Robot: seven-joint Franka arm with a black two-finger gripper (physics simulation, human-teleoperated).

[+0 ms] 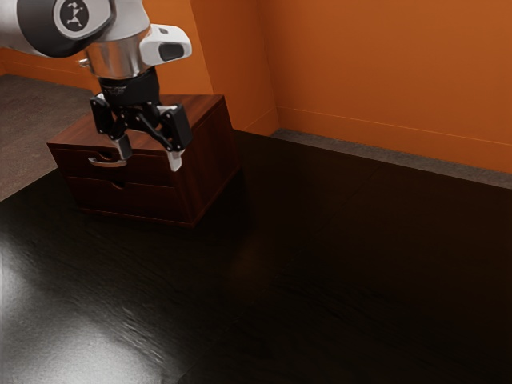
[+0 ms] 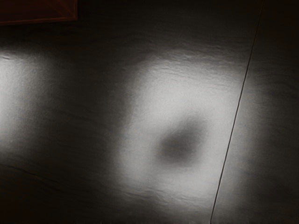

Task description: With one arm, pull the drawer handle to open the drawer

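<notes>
Walls (image 1: 384,64) of flat orange close off the room behind a wide, glossy black surface (image 1: 320,272), which catches pale glare at the exterior view's lower left. Brownish floor (image 1: 24,120) shows beyond the surface's edge at the exterior view's left.

A small dark-wood cabinet (image 1: 204,152) stands on the surface near its far corner, toward the exterior view's upper left. Its upper drawer (image 1: 76,164) sits flush with the cabinet front, above a lower drawer (image 1: 152,198) sunk in shadow. The drawer fronts face the exterior view's lower left. The handle (image 1: 104,161), a pale curved bar, lies on the upper drawer's front with its long axis level, running along the width of the drawer.

The arm (image 1: 64,20) is cut off by the exterior view's upper left corner. Its gripper (image 1: 150,158) hangs in front of the cabinet, pointing down, fingers spread wide and clasping nothing. One fingertip is just beside the handle's end; whether it touches cannot be made out.

In the wrist view the surface (image 2: 70,177) gleams with soft white patches. A thin seam (image 2: 236,112) crosses it at a slant, and a dark blotch (image 2: 180,142) sits inside the brightest patch. A reddish-brown patch (image 2: 37,11) at one corner is too cropped to identify.
</notes>
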